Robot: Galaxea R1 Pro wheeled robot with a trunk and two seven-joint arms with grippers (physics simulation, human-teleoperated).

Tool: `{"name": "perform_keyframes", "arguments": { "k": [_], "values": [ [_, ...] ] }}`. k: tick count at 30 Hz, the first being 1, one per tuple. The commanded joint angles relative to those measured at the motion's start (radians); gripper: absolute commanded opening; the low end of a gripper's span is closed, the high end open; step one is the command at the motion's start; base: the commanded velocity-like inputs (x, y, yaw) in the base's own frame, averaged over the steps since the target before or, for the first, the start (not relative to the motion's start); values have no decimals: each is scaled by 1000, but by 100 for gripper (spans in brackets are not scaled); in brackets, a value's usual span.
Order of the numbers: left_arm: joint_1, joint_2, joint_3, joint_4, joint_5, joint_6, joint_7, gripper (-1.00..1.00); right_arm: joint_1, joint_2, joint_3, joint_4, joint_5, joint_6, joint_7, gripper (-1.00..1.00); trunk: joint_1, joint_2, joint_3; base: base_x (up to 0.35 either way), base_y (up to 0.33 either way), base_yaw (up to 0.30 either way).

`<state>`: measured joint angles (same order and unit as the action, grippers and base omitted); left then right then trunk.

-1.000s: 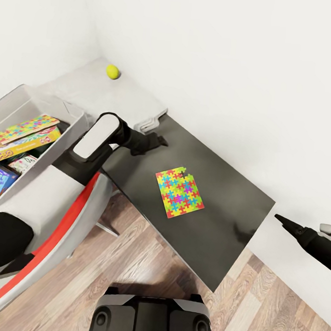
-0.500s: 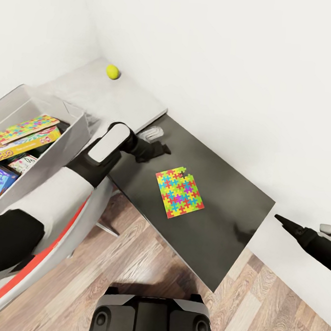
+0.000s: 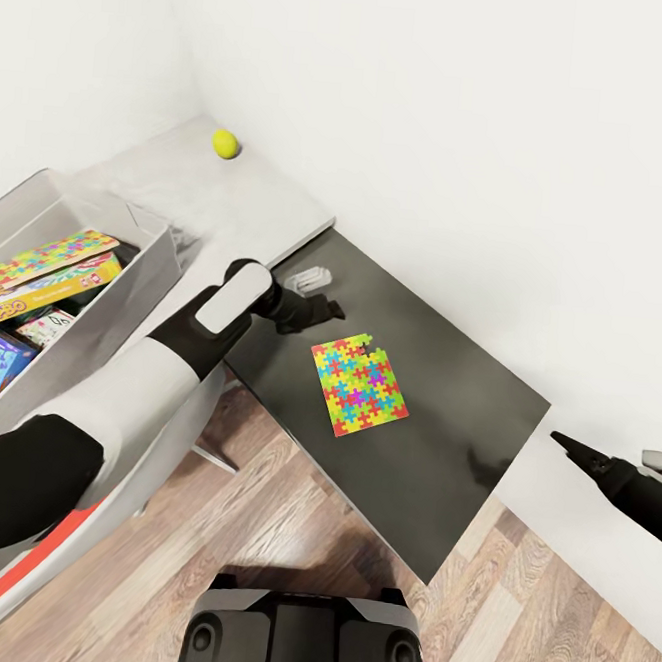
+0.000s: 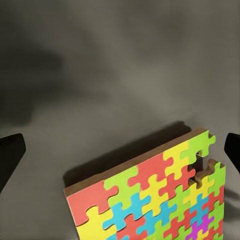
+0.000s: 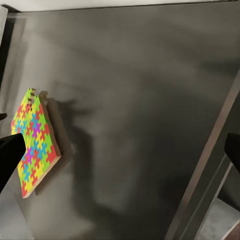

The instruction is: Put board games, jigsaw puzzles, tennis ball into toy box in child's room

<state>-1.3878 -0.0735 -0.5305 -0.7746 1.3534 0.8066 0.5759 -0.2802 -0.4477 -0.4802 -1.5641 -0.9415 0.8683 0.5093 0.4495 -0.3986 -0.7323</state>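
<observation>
One jigsaw puzzle (image 3: pixel 358 386) lies flat on the dark section of the table (image 3: pixel 447 381); it also shows close up as the puzzle (image 4: pixel 150 200) and the puzzle (image 5: pixel 35 142). My left gripper (image 3: pixel 325 307) hovers open just short of the puzzle's far corner, fingertips (image 4: pixel 10 155) wide apart. My right gripper (image 3: pixel 570 445) hangs open off the table's right end, its fingertips (image 5: pixel 10 155) spread. The tennis ball (image 3: pixel 225 143) rests in the corner of the light grey top. The toy box (image 3: pixel 144 229) at left holds the other jigsaw puzzle (image 3: pixel 57 252) and three board games (image 3: pixel 33 300).
White walls close in behind the table and on the left. The wood-plank floor (image 3: pixel 285 508) lies in front of the table's edge. My base (image 3: pixel 304 635) stands at the lower middle. A white cabinet front (image 3: pixel 574 533) sits under the right gripper.
My left arm has swung away from the toy box, out over the dark table toward the puzzle. The right arm, puzzle and ball have stayed put.
</observation>
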Motion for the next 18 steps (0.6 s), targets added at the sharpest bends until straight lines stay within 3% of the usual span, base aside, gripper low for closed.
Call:
{"name": "perform_keyframes", "arguments": {
  "k": [1,18],
  "values": [
    [0,0,-2,2,7,-1,7,100,0,-1,-1,0,1,6,4,100,1,-2,-1,0,0,0],
    [1,5,-2,21,-7,-6,-8,100,1,-5,-1,-1,0,6,6,100,1,-2,-1,0,0,0]
  ]
}}
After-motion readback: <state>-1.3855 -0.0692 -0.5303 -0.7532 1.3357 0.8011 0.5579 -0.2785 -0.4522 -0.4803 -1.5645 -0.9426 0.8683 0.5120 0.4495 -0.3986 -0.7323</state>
